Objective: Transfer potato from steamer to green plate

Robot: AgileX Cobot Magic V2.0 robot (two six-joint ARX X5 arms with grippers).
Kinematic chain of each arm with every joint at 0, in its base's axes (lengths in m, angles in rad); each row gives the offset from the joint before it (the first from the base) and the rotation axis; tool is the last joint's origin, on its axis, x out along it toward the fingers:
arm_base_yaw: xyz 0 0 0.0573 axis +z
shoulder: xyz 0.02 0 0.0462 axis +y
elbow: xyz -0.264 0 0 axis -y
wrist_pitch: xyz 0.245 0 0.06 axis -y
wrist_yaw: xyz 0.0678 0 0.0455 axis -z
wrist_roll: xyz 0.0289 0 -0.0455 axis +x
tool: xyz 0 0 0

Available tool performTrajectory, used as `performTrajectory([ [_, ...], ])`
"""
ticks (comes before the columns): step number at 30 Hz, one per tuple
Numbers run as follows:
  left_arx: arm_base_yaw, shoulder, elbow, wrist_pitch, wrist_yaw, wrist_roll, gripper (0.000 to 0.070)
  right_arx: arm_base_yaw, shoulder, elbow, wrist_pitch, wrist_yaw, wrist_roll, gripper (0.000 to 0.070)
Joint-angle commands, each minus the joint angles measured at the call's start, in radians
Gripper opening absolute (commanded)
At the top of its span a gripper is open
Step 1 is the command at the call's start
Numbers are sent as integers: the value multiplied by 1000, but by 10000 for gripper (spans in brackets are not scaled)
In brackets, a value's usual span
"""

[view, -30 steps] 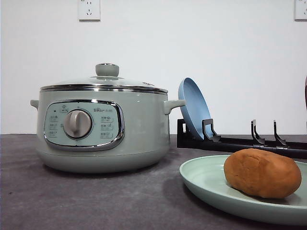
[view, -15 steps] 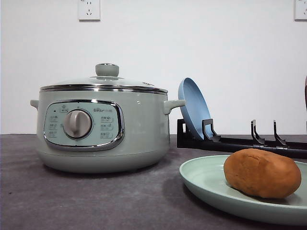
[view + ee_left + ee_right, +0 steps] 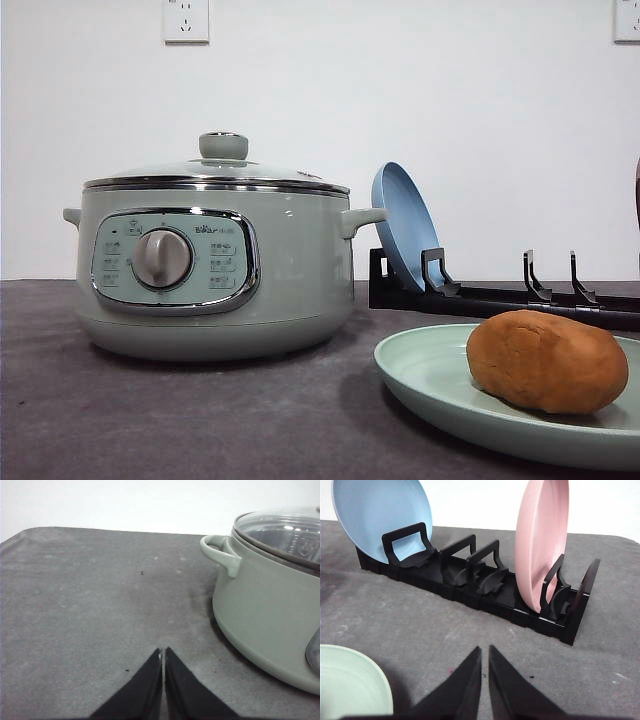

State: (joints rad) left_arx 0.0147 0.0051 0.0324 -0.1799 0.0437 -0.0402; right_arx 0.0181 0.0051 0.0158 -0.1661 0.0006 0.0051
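The orange-brown potato (image 3: 546, 361) lies on the pale green plate (image 3: 430, 375) at the front right of the table. To its left stands the sage-green steamer (image 3: 215, 265) with its glass lid on; its side and one handle also appear as the steamer (image 3: 260, 605) beside my left arm. My left gripper (image 3: 163, 655) is shut and empty, low over bare grey table next to the steamer. My right gripper (image 3: 484, 652) is shut and empty too, in front of the rack, with the rim of the green plate (image 3: 350, 680) close beside it.
A black dish rack (image 3: 480, 587) stands behind the green plate, holding a blue plate (image 3: 380, 517) at one end and a pink plate (image 3: 542, 540) at the other. From the front, the rack (image 3: 500, 295) and blue plate (image 3: 403, 225) sit right of the steamer.
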Motion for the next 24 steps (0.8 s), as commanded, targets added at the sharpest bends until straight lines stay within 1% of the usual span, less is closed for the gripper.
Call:
performTrajectory([
  [1, -2, -2, -20, -7, 1, 3, 0, -2, -2, -5, 11, 0, 3, 14],
  [24, -2, -2, -20, -7, 1, 3, 0, -2, -2, -5, 11, 1, 3, 14],
])
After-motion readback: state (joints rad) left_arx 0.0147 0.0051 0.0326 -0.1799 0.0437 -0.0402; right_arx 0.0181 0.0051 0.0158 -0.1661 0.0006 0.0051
